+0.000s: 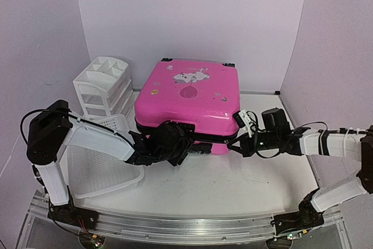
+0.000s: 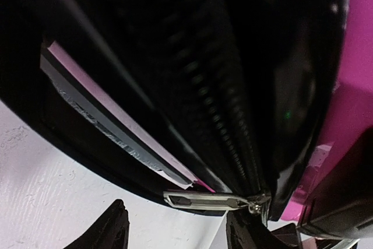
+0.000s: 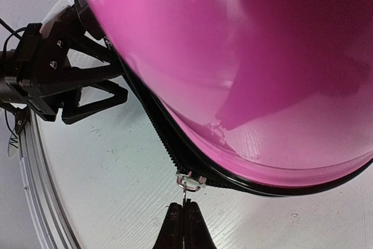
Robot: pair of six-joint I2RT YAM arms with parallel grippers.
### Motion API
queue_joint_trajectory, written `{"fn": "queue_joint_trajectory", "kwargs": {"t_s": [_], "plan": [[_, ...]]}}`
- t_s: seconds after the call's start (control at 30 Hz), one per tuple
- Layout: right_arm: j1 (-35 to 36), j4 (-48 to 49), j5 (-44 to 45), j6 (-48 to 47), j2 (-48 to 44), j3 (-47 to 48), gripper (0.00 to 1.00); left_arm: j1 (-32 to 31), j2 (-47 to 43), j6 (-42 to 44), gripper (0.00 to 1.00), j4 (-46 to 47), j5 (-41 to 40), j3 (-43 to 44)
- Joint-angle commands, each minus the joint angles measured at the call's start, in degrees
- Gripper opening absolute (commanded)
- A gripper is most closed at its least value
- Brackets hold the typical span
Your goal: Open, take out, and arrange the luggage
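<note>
The pink luggage [image 1: 186,100] lies flat and closed on the table, with black zipper trim along its front edge. My right gripper [image 3: 185,217] is at the front right corner, shut on a thin metal zipper pull [image 3: 185,193] that hangs from its slider [image 3: 191,181]. In the top view the right gripper [image 1: 236,144] touches that corner. My left gripper [image 1: 192,147] is at the front edge, open. In the left wrist view its fingers [image 2: 113,228] stand wide apart under a second silver zipper pull [image 2: 210,200], not gripping it. The pink shell [image 2: 349,115] shows at the right.
A white drawer organizer [image 1: 105,86] stands at the back left. A white mesh basket [image 1: 99,167] lies left of the luggage, under the left arm. The left gripper also shows in the right wrist view [image 3: 64,86]. Walls enclose the back and sides.
</note>
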Motion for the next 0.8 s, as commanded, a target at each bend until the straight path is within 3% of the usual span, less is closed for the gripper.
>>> {"fn": "queue_joint_trajectory", "kwargs": {"t_s": [0.0,0.4,0.57,0.77], "plan": [[2.0,-2.4,-4.0,0.9,-4.0,-0.4,0.0,2.0,3.5,-7.9,0.57,3.7,-5.1,0.8],[5.1,-0.1,2.0,4.5,-4.1,-0.6,0.0,1.5,7.1,-7.1,0.38,11.5,-9.4,-3.0],[5.1,1.0,2.1,5.1,-4.4,-1.5,0.0,0.8,5.0,0.6,0.43,14.8,-13.2,-6.0],[5.2,0.8,3.2,4.8,-6.1,-2.3,0.0,1.1,5.8,-3.6,0.42,15.1,-14.8,-8.6]]}}
